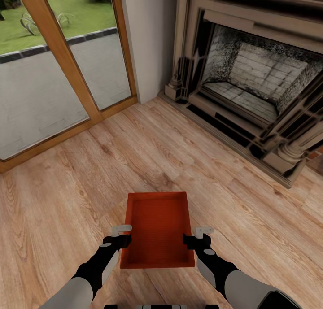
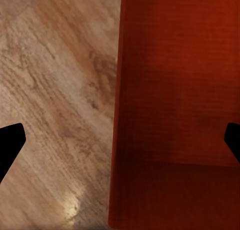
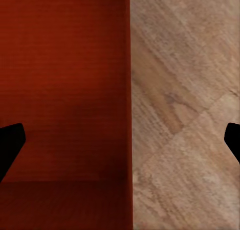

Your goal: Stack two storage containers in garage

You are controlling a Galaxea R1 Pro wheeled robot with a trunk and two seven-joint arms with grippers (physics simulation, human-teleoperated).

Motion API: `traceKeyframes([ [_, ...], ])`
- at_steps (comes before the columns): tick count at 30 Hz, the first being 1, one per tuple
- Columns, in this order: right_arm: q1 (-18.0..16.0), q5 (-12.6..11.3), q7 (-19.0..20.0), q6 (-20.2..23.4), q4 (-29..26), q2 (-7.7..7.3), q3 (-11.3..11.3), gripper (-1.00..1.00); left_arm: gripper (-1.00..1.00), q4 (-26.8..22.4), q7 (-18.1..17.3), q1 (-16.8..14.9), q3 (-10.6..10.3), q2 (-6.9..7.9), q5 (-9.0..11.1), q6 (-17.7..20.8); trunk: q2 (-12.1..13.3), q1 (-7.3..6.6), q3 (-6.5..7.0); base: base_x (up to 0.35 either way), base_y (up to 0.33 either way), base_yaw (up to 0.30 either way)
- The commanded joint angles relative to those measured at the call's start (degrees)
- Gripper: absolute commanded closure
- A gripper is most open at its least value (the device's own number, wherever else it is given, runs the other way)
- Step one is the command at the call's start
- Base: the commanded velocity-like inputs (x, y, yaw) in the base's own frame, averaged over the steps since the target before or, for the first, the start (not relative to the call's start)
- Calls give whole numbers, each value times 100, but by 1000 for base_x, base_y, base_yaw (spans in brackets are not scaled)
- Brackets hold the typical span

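Nearest the robot, the left gripper (image 1: pixel 120 235) and right gripper (image 1: pixel 197 236) stand spread wide astride the side walls of one storage container (image 1: pixel 158 228), which sits on the wood plank floor (image 1: pixel 67 201) of the living room. Beyond lie the fireplace (image 1: pixel 251 84) and glass doors (image 1: pixel 54 67). The carry to the garage seems not yet begun.

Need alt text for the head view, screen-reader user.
An orange-red storage container sits on the light wood plank floor, the left gripper and right gripper open astride its side walls. Beyond are glass doors and a fireplace.
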Motion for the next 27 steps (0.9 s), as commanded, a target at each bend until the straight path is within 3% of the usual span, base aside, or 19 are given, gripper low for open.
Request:
traceKeyframes([
  [1, -4, -52, -25, -21, 3, 0, 49, -100, -100, -11, 32, 0, -19, 1, 45, 30, -1, 0, -3, 0, 0, 0],
  [27, -4, -52, -12, -27, 3, 9, 40, -100, -100, 1, 32, 0, -19, 1, 45, 30, -964, 527, -434, 0, 0, 0],
])
